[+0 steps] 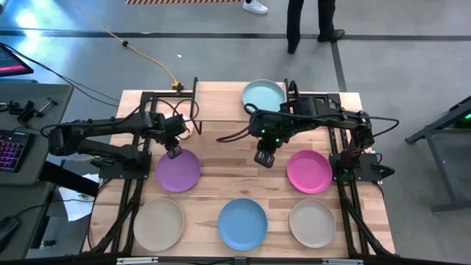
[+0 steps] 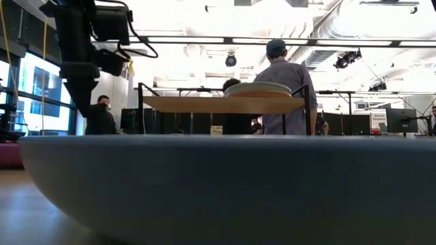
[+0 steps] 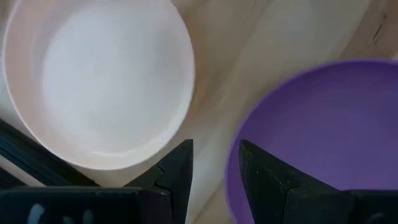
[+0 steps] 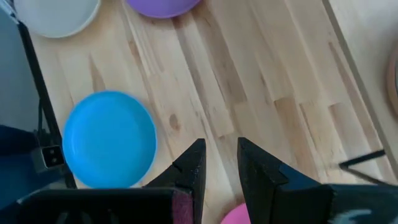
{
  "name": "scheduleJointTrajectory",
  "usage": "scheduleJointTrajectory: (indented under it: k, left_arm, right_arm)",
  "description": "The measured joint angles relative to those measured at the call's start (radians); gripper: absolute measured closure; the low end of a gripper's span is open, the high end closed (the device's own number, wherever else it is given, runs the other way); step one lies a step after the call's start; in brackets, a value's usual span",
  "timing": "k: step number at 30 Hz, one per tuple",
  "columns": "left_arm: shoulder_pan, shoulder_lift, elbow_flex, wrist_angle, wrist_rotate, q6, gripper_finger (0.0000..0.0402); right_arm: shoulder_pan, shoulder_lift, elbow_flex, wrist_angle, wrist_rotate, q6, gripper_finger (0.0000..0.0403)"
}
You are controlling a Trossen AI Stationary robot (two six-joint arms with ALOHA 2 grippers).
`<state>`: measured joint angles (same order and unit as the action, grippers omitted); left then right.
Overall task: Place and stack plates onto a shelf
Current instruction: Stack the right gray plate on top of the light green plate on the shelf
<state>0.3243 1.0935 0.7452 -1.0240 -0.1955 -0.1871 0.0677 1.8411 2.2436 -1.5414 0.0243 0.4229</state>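
Note:
The shelf point(image 1: 221, 103) stands at the table's far middle, with a teal plate point(image 1: 263, 96) lying on its right part. On the table lie the purple plate point(image 1: 178, 171), magenta plate point(image 1: 309, 171), blue plate point(image 1: 243, 223) and two beige plates point(image 1: 159, 223) point(image 1: 312, 222). A pale pink plate shows too, left of the shelf, partly under my left arm. My left gripper point(image 1: 174, 152) is open and hangs over the purple plate's far rim. My right gripper point(image 1: 265, 158) is open above bare wood, between the purple and magenta plates. My left gripper point(image 3: 214, 168) points down at the purple plate's far rim point(image 3: 233, 180), with one finger point(image 3: 261, 174) over the plate's inside and the other point(image 3: 177, 171) outside it. Neither finger touches the rim. The plate lies flat on the table.
Black frame rails run along the table's left edge point(image 1: 121, 184) and right edge point(image 1: 353, 199). Bare wood point(image 4: 249, 81) lies under my right gripper. The shelf's thin black legs point(image 2: 139, 109) stand at the far side. People stand beyond the table point(image 2: 279, 88).

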Motion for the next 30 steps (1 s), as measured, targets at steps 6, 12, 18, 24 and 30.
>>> scheduleJointTrajectory:
  k: [6, 12, 18, 24, 30]
  left_arm:
    - [-0.012, -0.01, 0.0, 0.005, 0.021, -0.028, 0.0282]
    - [-0.126, -0.12, 0.0, 0.051, 0.057, -0.133, 0.0282]
    - [-0.222, -0.233, 0.0, 0.145, 0.06, -0.202, 0.0282]
    - [-0.283, -0.288, 0.0, 0.266, 0.06, -0.168, 0.0282]
    - [-0.317, -0.3, 0.0, 0.385, 0.059, -0.077, 0.0282]
  right_arm:
    - [0.049, 0.0, 0.0, -0.029, 0.004, 0.139, 0.0331]
    - [0.139, 0.003, -0.069, -0.027, 0.13, 0.278, 0.0331]
    - [0.222, 0.0, -0.251, -0.029, 0.045, 0.511, 0.0331]
    - [0.327, 0.0, -0.386, 0.006, -0.005, 0.796, 0.0331]
    - [0.411, 0.0, -0.495, 0.099, -0.01, 1.015, 0.0331]
